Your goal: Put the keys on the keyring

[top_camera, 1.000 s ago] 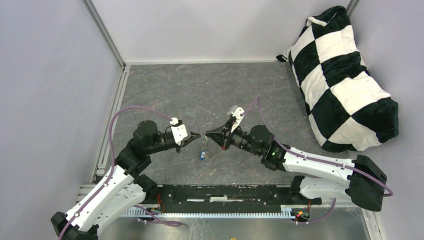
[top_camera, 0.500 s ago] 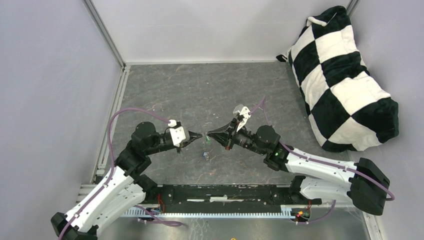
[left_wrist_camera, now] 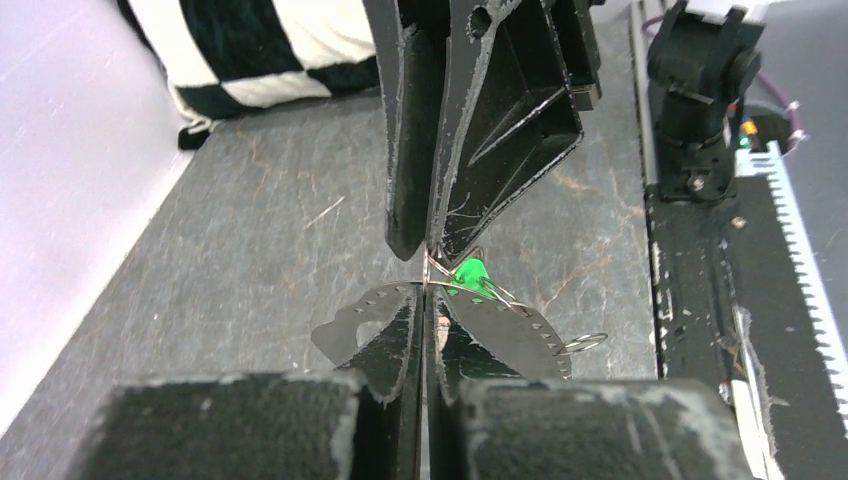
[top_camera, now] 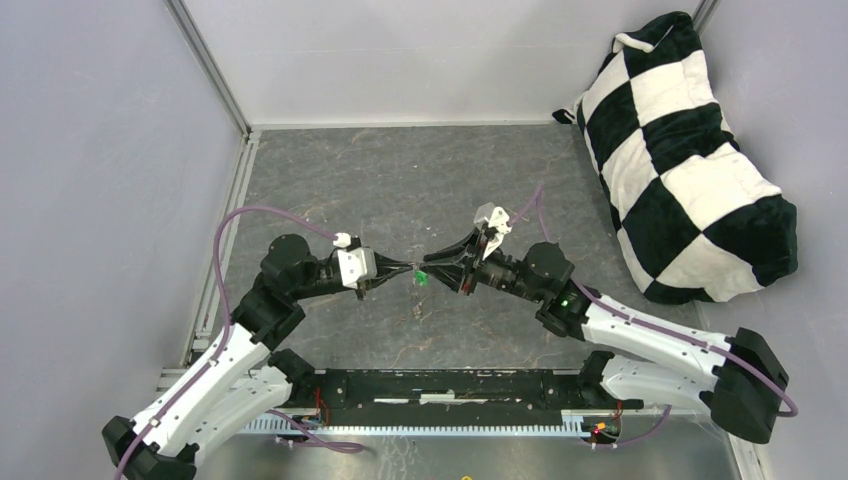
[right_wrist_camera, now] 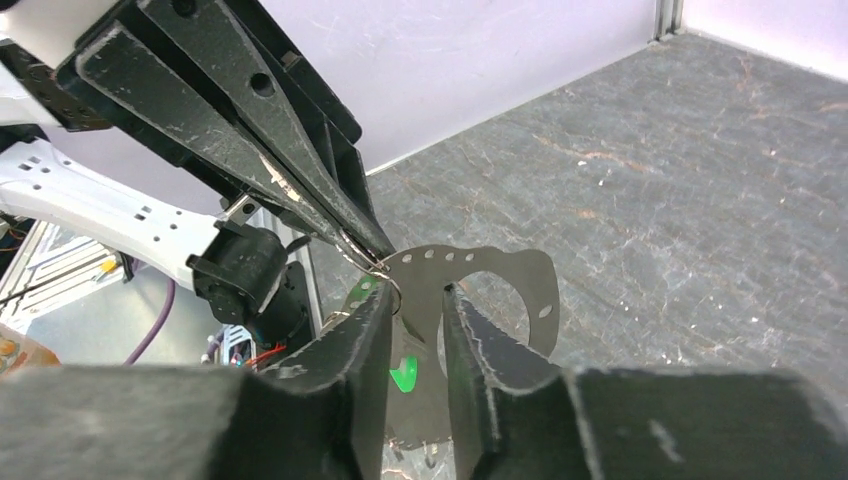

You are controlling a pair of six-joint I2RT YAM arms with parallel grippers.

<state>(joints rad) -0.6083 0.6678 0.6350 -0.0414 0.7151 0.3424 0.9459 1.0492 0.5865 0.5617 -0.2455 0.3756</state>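
Both grippers meet tip to tip above the middle of the table. My left gripper is shut on the keyring, a thin silver wire that runs out from its tips. A key with a green head hangs at that wire, just under the tips. My right gripper stands open, one finger on each side of the wire, and the green head shows in the gap below them. In the left wrist view, a small wire loop sticks out to the right.
A black-and-white chequered cushion fills the back right corner. The arms' black base rail runs along the near edge. Grey walls with metal frame posts close the left and back sides.
My right gripper has opened from shut. Both grippers have shifted slightly right and up. The green key now shows between the tips.
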